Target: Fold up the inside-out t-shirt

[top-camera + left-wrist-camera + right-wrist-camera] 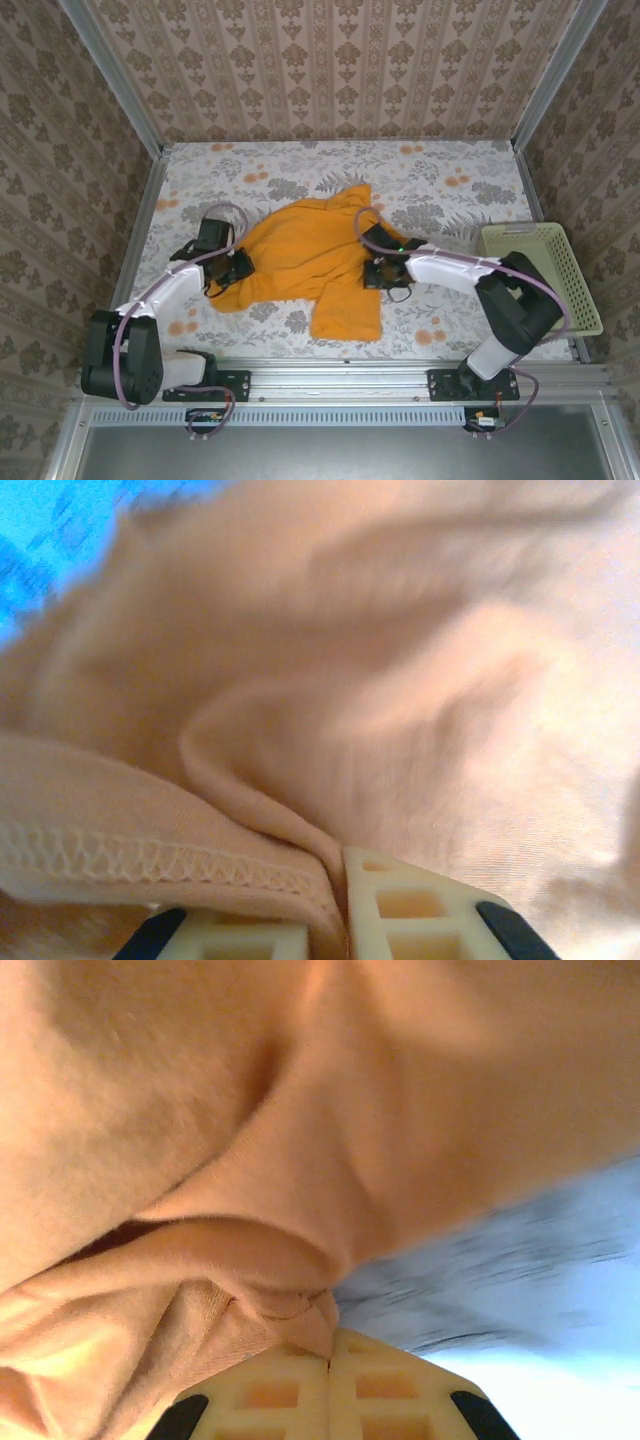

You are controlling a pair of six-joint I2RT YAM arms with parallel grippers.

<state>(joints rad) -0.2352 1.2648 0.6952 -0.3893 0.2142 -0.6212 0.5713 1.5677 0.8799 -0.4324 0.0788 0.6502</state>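
L pincer [232, 268] [335, 912]: clenched on a fold of shirt [300, 255]. Wrist cam shows cloth nipped between the pale fingers [420, 915], w/ a stitched hem just left of them.
R pincer [378, 272] [328, 1385]: clenched too, fingers pressed together. A small bunch of shirt [250, 1110] is caught at the tips.
Shirt: orange, rumpled, lying mid-bench between the 2 pincers. L pincer is at its left edge, R pincer at its right edge. One flap runs toward the near rail, one corner points to the back wall. The side showing is plain.
Bench [300, 165]: floral cover.
Basket [520, 229]: cream mesh, at the right bench edge beside the R arm, apart from the shirt.
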